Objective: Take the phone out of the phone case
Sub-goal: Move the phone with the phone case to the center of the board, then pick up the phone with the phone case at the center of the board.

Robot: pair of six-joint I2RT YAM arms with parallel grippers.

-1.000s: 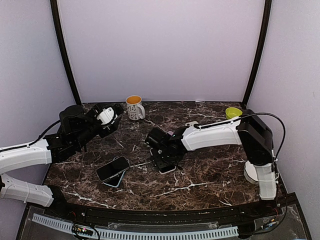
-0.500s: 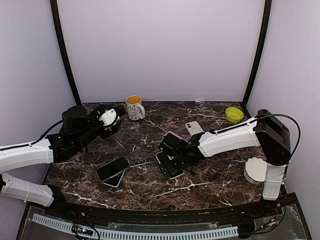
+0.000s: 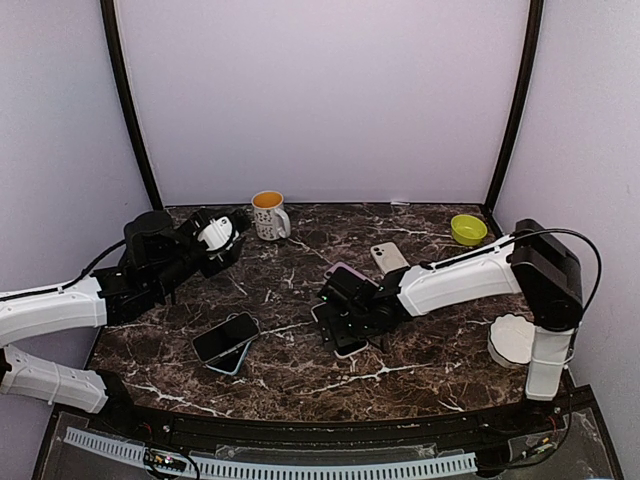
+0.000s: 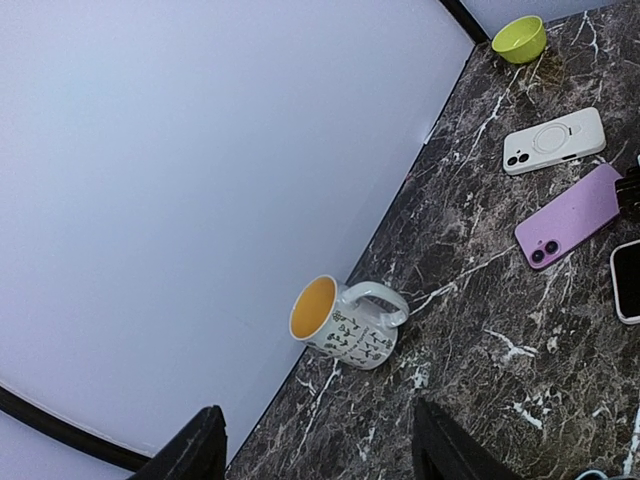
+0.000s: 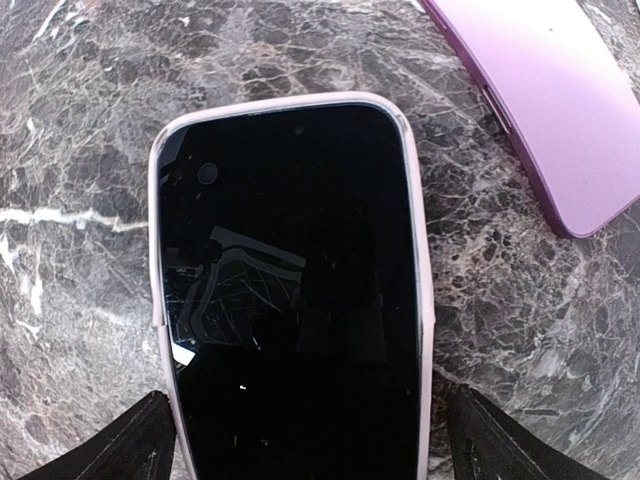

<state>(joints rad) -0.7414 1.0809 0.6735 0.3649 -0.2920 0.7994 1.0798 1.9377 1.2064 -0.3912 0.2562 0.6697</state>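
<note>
Right claw (image 5: pixel 313 440) is wide open, straddling the phone (image 5: pixel 290 270) in its case (image 5: pixel 424 300) directly beneath us. Its long axis runs forward between the fingers. Left claw (image 4: pixel 315 455) is open, empty, and well apart.

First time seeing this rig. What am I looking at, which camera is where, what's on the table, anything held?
Two robot arms, each with a two-finger gripper, stand at the near edge of a marble table. The wide picture is from a fixed camera above and behind them; the other two are from a camera on each wrist. On the table lie a mug, a green bowl, a white phone, a purple phone, a dark phone near the left arm, and a phone in a pale case. The right gripper hangs over that cased phone, jaws open on either side of it. The left gripper is raised, open and empty. Nothing is held.
</note>
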